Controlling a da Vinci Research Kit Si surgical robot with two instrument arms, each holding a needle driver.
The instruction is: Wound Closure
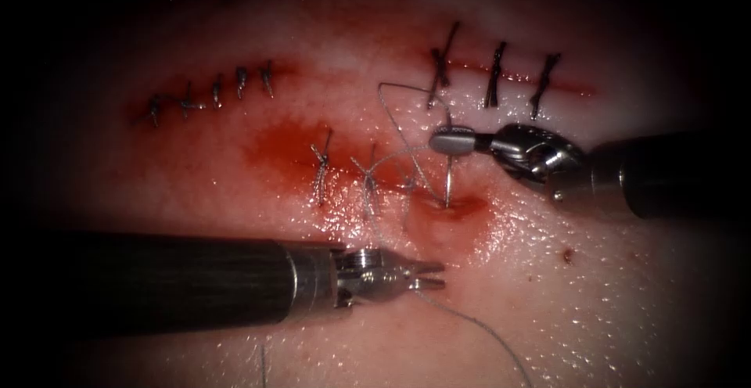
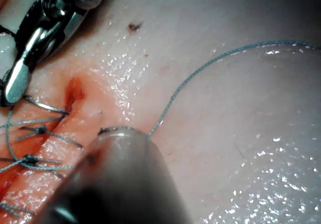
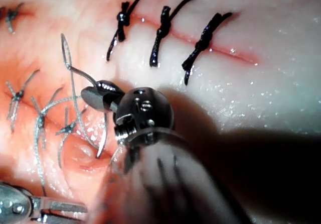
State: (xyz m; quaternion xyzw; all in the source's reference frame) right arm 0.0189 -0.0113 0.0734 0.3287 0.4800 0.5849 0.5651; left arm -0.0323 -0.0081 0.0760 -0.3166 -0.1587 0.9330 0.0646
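Observation:
My right tool (image 1: 452, 141) comes in from the right, its jaws shut on the curved needle (image 1: 447, 178) near the tail. The needle points down, its tip in the tissue (image 1: 547, 294) at the open end of the cut (image 1: 463, 205), just right of the last grey stitch (image 1: 368, 177). Up close, the same shut jaws (image 3: 98, 94) grip the needle (image 3: 103, 138). Thread (image 1: 391, 95) loops above the right tool. My left tool (image 1: 430, 275) lies below the cut with its jaws slightly apart and nothing between them. Thread (image 1: 485, 333) trails away beside them, as does thread (image 2: 200, 71) in the left wrist view.
Three dark stitches (image 1: 494, 75) close another cut at the upper right. A row of small stitches (image 1: 215, 91) runs at the upper left. Red fluid (image 1: 282, 149) pools left of the grey stitches. A dark speck (image 1: 569, 255) marks the tissue at the lower right.

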